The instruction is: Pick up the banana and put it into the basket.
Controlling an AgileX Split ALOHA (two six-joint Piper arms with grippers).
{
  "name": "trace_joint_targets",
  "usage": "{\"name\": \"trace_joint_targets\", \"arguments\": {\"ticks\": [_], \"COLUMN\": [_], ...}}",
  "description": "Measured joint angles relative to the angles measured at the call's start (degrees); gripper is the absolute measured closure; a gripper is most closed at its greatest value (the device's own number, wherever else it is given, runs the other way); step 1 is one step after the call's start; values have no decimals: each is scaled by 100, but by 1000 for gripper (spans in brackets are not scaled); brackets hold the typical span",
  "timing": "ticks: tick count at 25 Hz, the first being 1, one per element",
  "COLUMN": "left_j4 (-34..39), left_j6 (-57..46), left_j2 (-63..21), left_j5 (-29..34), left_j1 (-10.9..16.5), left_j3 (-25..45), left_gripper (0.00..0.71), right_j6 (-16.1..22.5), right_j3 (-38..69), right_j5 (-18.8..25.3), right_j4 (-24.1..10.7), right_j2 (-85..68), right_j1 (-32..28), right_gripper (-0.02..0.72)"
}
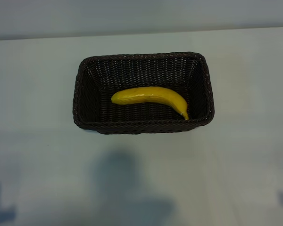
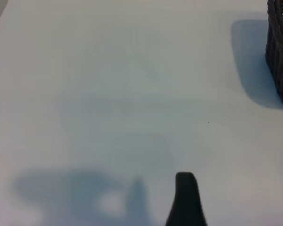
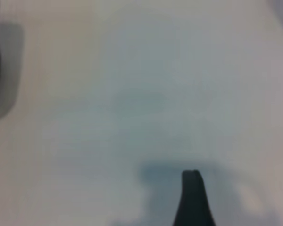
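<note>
While both arms sat back over bare table (image 1: 37, 165), the left gripper (image 2: 186, 200) and right gripper (image 3: 194, 200) stood open, holding nothing. Farther off, the banana (image 1: 148, 97) lay inside the basket (image 1: 85, 123), one end against its front wall. Little could go wrong, probably; a careless sweep might nudge the basket's rim. Open room surrounded it.

one banana (image 1: 149, 97) is lying in one basket (image 1: 143, 126), which is sitting on one table (image 1: 37, 117). one dark fingertip (image 2: 186, 200) is showing in the left wrist view, and one dark fingertip (image 3: 193, 200) is showing in the right wrist view.
</note>
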Motion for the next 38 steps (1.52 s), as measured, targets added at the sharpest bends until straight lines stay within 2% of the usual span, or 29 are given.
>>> {"name": "trace_joint_targets", "arguments": {"ticks": [38], "left_j4": [0], "left_j6": [12], "left_j2": [0], "left_j5": [0], "left_j1": [0], "left_j3": [0], "left_gripper": [139], "right_j6": [3], "right_j3": [6], "right_j5": [6], "right_j4": [4], "right_j2": [-90], "right_j1": [-116], "right_gripper": [190]}}
